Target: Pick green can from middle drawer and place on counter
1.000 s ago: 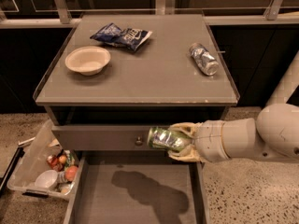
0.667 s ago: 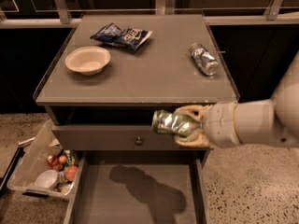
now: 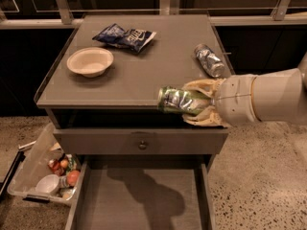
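My gripper [image 3: 188, 102] comes in from the right on a thick white arm and is shut on the green can [image 3: 178, 100]. The can lies on its side in the pale fingers [image 3: 204, 86], its silver end pointing left, held at the height of the counter's front edge, right of centre. The counter [image 3: 144, 66] is the flat grey top of the cabinet. The middle drawer [image 3: 139, 198] stands pulled open below, its grey floor bare except for the arm's shadow.
On the counter are a cream bowl [image 3: 90, 61], a blue chip bag [image 3: 124, 36] and a crinkled silver-blue can [image 3: 209, 60] at the right. A shut drawer front with a round knob [image 3: 142, 144] sits above the open drawer. A clear bin of items [image 3: 45, 171] stands on the floor at left.
The gripper has lifted the green can from in front of the upper drawer front up to the counter's front edge.
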`<state>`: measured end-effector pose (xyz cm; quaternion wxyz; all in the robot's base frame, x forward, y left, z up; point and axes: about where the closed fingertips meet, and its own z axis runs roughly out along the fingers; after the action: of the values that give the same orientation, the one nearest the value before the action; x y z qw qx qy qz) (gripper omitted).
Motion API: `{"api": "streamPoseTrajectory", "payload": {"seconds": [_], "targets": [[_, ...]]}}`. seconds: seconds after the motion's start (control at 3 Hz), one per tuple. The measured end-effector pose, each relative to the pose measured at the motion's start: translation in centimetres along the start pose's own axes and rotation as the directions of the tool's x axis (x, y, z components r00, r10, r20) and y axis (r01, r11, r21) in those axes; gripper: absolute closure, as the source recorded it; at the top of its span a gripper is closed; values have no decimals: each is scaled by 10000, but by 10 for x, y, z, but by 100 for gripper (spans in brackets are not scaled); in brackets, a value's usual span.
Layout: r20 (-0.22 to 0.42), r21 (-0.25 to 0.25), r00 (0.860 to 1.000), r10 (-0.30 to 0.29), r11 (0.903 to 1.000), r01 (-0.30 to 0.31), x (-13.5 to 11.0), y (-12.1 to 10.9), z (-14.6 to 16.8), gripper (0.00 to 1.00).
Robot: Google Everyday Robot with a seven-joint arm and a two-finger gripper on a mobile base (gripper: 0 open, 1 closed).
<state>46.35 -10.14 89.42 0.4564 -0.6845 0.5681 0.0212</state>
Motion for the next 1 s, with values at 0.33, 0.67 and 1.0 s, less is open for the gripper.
{"api": "streamPoseTrajectory", "payload": {"seconds": [0.33, 0.67, 1.0], "targets": [[70, 501, 9999, 142, 9986, -145, 4, -25, 8, 100], [442, 923, 9986, 298, 9952, -338, 14, -70, 21, 100], [1188, 1012, 9912, 578, 9924, -700, 21, -112, 42, 100]]}}
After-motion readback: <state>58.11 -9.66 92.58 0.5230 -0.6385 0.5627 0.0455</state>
